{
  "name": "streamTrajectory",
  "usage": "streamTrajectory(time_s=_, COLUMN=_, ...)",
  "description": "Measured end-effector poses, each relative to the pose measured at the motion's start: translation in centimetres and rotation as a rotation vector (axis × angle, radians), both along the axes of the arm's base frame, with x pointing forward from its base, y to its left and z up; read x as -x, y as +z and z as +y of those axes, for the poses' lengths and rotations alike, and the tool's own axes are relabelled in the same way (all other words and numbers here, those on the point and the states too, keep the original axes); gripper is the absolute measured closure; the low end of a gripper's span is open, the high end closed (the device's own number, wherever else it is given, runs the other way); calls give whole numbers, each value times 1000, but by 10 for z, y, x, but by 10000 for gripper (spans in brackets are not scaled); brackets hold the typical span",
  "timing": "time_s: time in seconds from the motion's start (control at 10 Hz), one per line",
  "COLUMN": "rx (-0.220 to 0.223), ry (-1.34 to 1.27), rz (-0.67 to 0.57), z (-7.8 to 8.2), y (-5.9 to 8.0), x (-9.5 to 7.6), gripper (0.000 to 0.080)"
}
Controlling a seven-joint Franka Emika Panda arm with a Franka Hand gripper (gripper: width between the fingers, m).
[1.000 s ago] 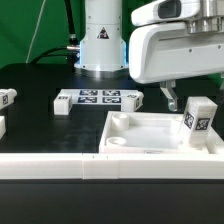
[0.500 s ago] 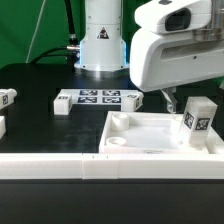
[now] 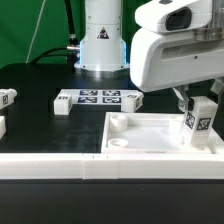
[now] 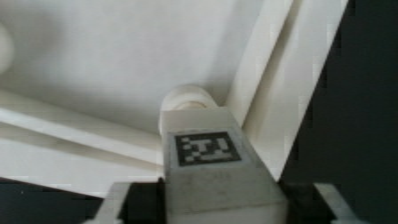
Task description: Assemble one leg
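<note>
A leg [image 3: 200,118], a small white block with a square marker, stands upright in the near right corner of the large white tray [image 3: 150,135]. My gripper [image 3: 196,103] reaches down over the top of this leg. In the wrist view the leg [image 4: 214,150] stands between my two fingers [image 4: 135,205]. The jaws are closed on it. More legs lie on the black table: one at the exterior view's left [image 3: 8,97], one [image 3: 65,103] and one [image 3: 133,98] at the ends of the marker board [image 3: 98,98].
The robot base [image 3: 100,40] stands behind the marker board. A long white bar [image 3: 50,165] runs along the front of the table. Another white part shows at the exterior view's left edge [image 3: 2,126]. The tray's raised rim surrounds the leg on two sides.
My gripper has barely moved, but has turned a little over the upright leg. The leg and tray have turned slightly.
</note>
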State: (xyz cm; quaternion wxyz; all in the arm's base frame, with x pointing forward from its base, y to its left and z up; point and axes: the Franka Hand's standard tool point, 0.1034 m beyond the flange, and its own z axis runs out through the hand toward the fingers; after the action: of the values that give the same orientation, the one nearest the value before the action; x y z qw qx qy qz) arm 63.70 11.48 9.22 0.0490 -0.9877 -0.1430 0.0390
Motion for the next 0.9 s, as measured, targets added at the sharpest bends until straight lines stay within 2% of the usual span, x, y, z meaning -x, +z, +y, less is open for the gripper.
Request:
streamTrajectory(time_s=0.4, rx=-2, ry=-40, rz=-1, z=0, y=0, x=0, gripper=499)
streamTrajectory(time_s=0.6, rx=-12, ry=-275, rz=-20, z=-1, y=0, x=1, gripper=499)
streamTrajectory(time_s=0.9, rx=1, ry=-629, rz=-8, z=1, y=0, x=-1, gripper=499)
